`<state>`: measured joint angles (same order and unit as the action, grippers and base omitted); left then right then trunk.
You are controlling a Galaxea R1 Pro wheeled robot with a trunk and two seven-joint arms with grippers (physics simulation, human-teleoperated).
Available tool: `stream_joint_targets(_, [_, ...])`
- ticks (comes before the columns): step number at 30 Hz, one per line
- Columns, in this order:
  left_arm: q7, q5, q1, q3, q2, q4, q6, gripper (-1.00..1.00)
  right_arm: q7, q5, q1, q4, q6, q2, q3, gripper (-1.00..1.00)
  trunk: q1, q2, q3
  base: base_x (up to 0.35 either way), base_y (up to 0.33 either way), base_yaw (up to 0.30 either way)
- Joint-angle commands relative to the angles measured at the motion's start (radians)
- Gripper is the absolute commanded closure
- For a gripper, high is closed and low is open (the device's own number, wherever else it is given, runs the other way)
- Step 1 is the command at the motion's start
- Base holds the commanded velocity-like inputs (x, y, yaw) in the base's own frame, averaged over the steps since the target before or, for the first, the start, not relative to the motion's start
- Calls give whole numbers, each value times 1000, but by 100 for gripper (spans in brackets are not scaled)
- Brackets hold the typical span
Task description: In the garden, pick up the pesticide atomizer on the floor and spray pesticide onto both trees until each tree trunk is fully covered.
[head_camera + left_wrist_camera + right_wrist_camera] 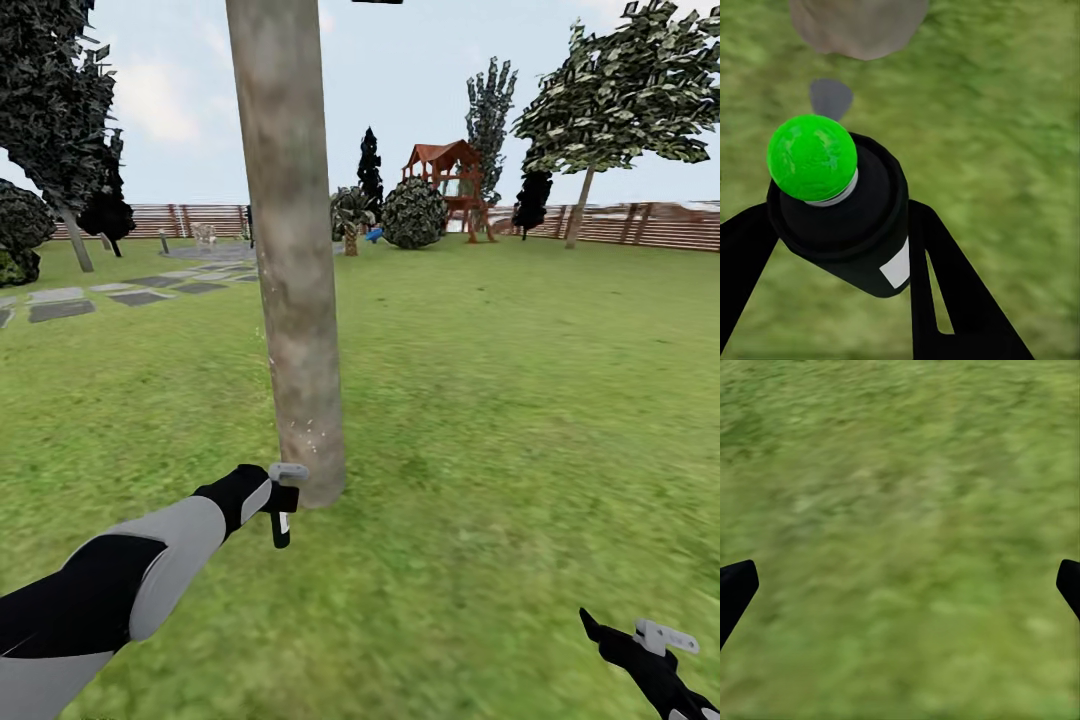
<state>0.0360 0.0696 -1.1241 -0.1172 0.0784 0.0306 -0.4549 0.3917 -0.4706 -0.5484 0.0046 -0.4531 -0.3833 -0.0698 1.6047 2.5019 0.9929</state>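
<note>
The left gripper (pixel 840 247) is clamped on the dark sprayer (pixel 844 217), whose cap is bright green, held low just beside the base of the thick tree trunk (pixel 290 260). The right gripper (pixel 900 585) hangs over grass (pixel 520 400), fingers wide apart.

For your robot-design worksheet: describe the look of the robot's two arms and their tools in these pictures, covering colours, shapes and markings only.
The left arm has a black sleeve-like section, then a light grey segment, then a black wrist. The left tool carries a small grey bracket on top, and its fingers are flat black blades, one with a slot cut through. The right tool is black and pointed, with a similar grey bracket.
</note>
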Motion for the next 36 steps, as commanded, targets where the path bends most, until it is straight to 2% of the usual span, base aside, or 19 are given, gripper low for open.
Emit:
stream_joint_targets(1, [2, 7, 0, -9, 0, 2, -5, 100, 9, -3, -1, 2, -1, 0, -7, -100, 0, 0, 1, 0, -6, 6])
stream_joint_targets(7, [2, 7, 0, -9, 1, 2, -5, 100, 9, -3, -1, 2, -1, 0, -7, -100, 0, 0, 1, -47, -95, 18])
stream_joint_targets(12, [2, 6, 1, -8, 0, 2, -5, 100, 9, -3, -1, 2, -1, 0, -7, -100, 0, 0, 1, -119, -235, 209])
stream_joint_targets(15, [4, 2, 19, -7, -4, 4, -2, 100, 9, -3, -1, 2, -1, 0, -7, -100, 0, 0, 1, -35, -65, 55])
stream_joint_targets(20, [4, -8, 26, -7, -9, 44, -20, 100, 9, -3, -1, 2, -1, 0, -7, -100, 0, 0, 1, -5, -9, 7])
stream_joint_targets(22, [3, -10, 26, -8, -9, 96, -64, 100, 9, -3, -1, 2, -1, 0, -7, -100, 0, 0, 1, 0, -1, 1])
stream_joint_targets(25, [3, -40, 25, -9, -11, 280, -245, 100, 9, -3, -1, 2, -1, 0, -7, -100, 0, 0, 1, 0, 0, 0])
stream_joint_targets(27, [3, -89, 23, -9, -11, 385, -348, 100, 9, -3, -1, 2, -1, -1, -7, -100, 0, 0, 1, 0, 0, 0])
stream_joint_targets(30, [4, -160, 17, -9, -8, 443, -475, 100, 9, -3, -1, 2, -1, -2, -7, -100, 0, 0, 1, 0, 0, -1])
stream_joint_targets(32, [5, -179, -2, -10, -10, 450, -505, 100, 9, -3, -1, 1, -1, -2, -7, -100, 0, 0, 1, 0, 0, -137])
stream_joint_targets(36, [5, -187, -54, -28, -13, 451, -517, 100, 9, -3, -1, 2, -1, -2, -8, -100, 0, 0, 1, 0, 0, -69])
